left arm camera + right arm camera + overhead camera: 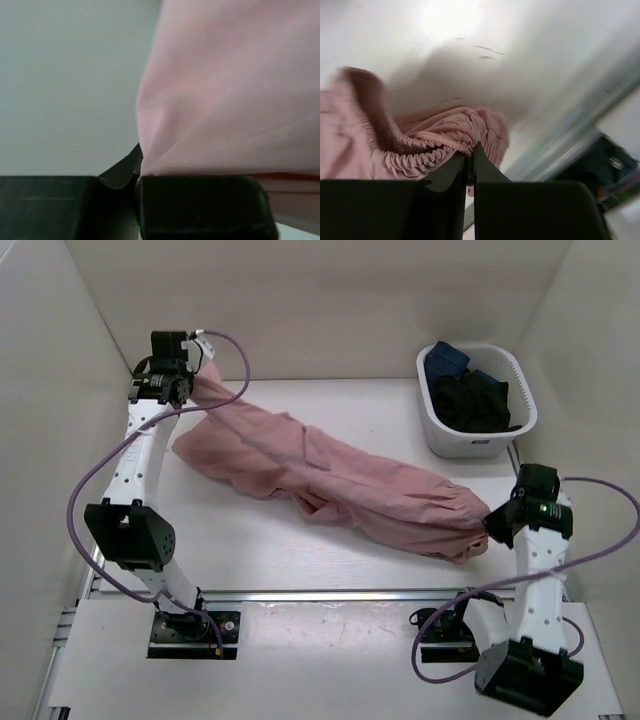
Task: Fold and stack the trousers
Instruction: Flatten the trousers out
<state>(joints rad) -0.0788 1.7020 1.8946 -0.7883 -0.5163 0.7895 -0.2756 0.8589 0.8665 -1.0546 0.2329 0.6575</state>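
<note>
"The trousers (340, 485) are lying stretched slantwise across the surface (300, 570), from the far left corner towards the near right. Is any folding showing?"

"None that can be seen. The pink cloth is spreading out at full length, rumpled in the middle, with no layer lying squarely over another. By the look of it, the task is sitting at its start: the folds are all waiting to be made, and the stacking after them."

"What is the left tool (188, 382) doing?"

"It is gripping the far end of the cloth. In its wrist view the left tool (138, 180) is pressing its fingers together with pink fabric rising out from between them."

"And the right tool (492, 524)?"

"It is pinching the near end. Its own camera is showing the right tool (469, 156) closed tight on the gathered waistband (430, 152), no gap between the fingers."

"Anything else nearby?"

"A white basket (497, 447) is standing at the far right, holding dark garments (478, 400), well apart from the left tool and just beyond the right one."
</note>
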